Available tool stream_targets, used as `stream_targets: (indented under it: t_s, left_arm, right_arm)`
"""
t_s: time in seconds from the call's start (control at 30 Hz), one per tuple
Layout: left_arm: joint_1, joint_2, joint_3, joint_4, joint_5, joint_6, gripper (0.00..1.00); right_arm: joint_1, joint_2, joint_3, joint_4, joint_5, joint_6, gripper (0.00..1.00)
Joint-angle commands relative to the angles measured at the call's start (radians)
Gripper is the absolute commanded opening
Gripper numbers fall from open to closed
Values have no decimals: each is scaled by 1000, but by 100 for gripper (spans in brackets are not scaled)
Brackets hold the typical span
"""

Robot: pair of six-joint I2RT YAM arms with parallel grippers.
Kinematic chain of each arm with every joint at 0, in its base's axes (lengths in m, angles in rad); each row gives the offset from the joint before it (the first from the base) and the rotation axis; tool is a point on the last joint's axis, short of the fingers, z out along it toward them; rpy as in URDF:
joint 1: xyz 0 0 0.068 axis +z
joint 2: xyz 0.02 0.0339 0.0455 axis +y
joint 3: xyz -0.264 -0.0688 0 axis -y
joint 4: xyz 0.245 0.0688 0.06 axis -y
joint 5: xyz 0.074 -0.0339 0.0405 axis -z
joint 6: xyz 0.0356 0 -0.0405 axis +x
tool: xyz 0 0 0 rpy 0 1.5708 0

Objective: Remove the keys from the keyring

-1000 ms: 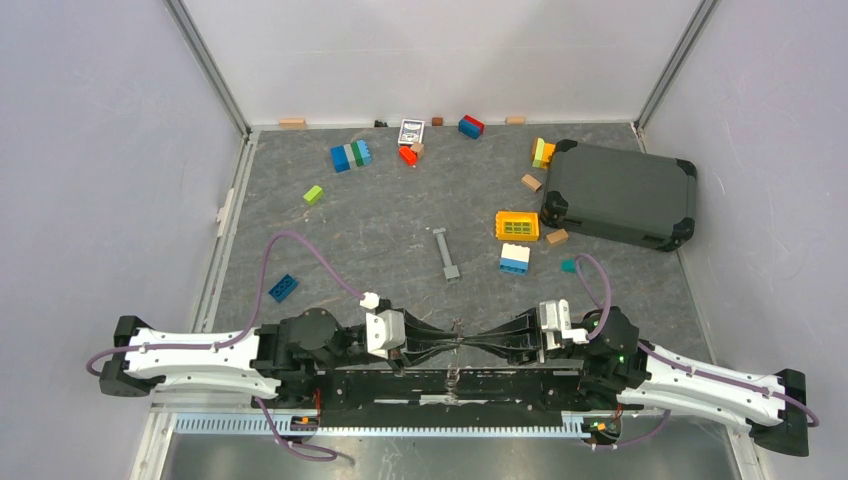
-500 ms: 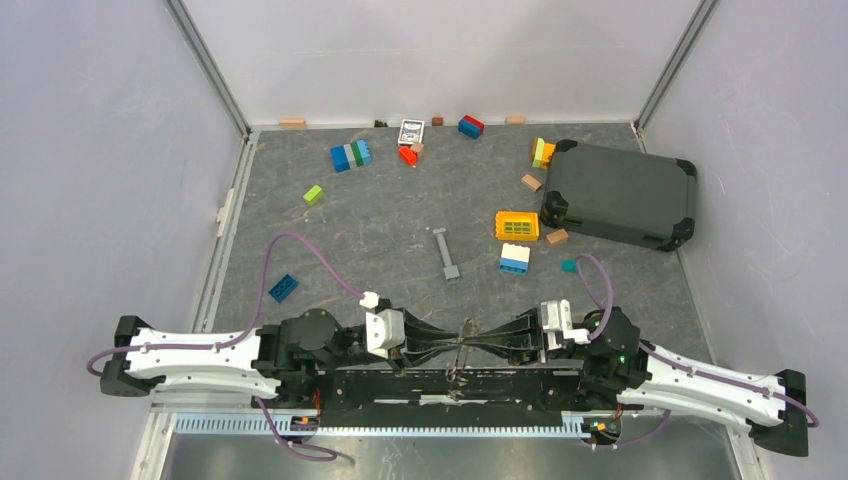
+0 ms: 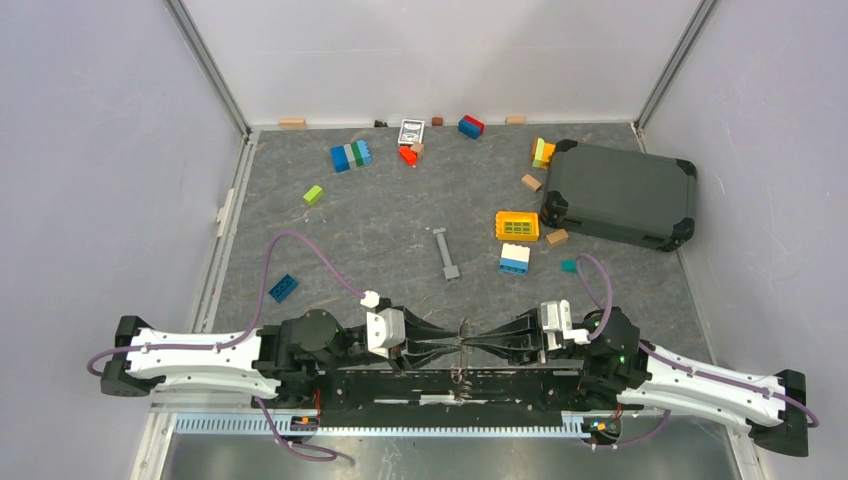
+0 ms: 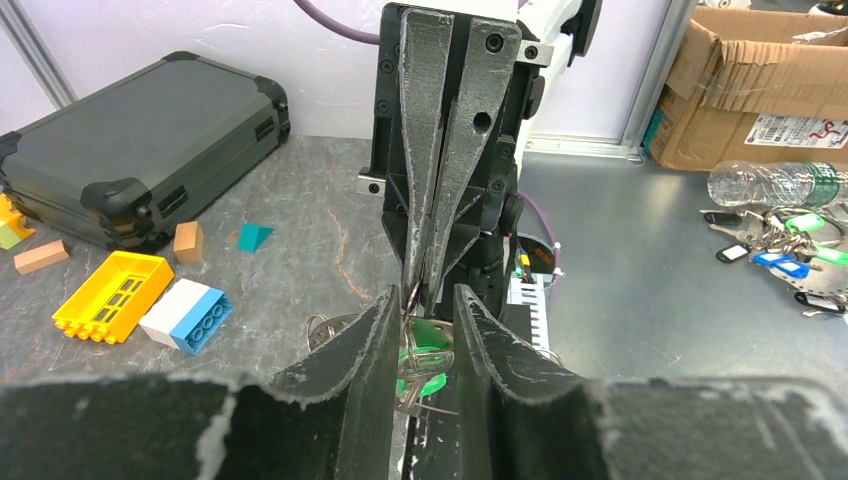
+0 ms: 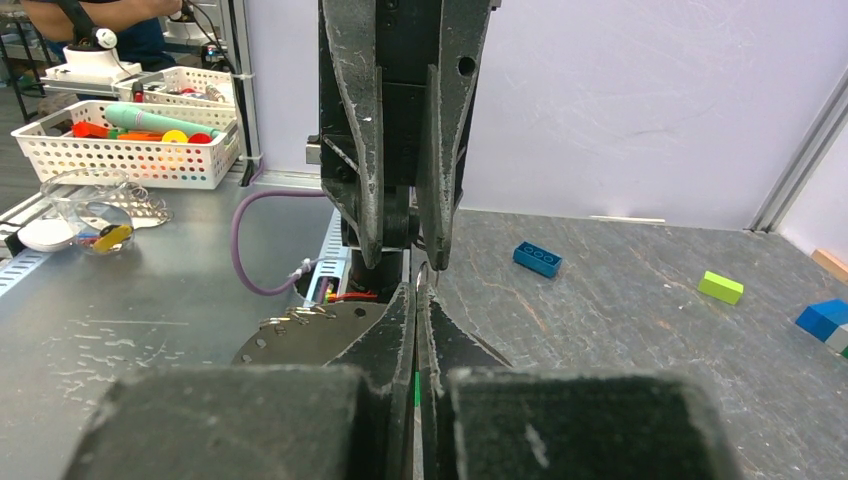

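The grey slate-patterned table fills the stall, and the biggest thing on it is a closed dark hard case at the far right; what it holds cannot be seen. The left arm and right arm lie folded along the near edge and reach inward until they meet nose to nose at the middle. Off the table, a cardboard box sits on the metal bench with a clear water bottle lying before it, and on the other side a white perforated basket is packed with coloured pens and tools. Toy bricks are scattered well beyond the arms: a yellow grid block, a white-and-blue brick just below it, a lone blue brick, and between them a long grey metal bar. None of these lies near the work. The left gripper has its fingers parted with a clear gap, touching nothing I can make out. The right gripper is pinched tight, its tips poking into that gap and nipping the wire of the keyring. The keys, one green-headed, hang beneath the fingertips, mostly hidden by the black fingers.
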Motion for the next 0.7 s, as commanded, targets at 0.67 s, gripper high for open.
stream_targets:
  t_s: [0.67]
  left_arm:
    - [-3,-26,-24,45,-33,-29,40]
  right_arm:
    - [2,-7,12,107,-42,4,0]
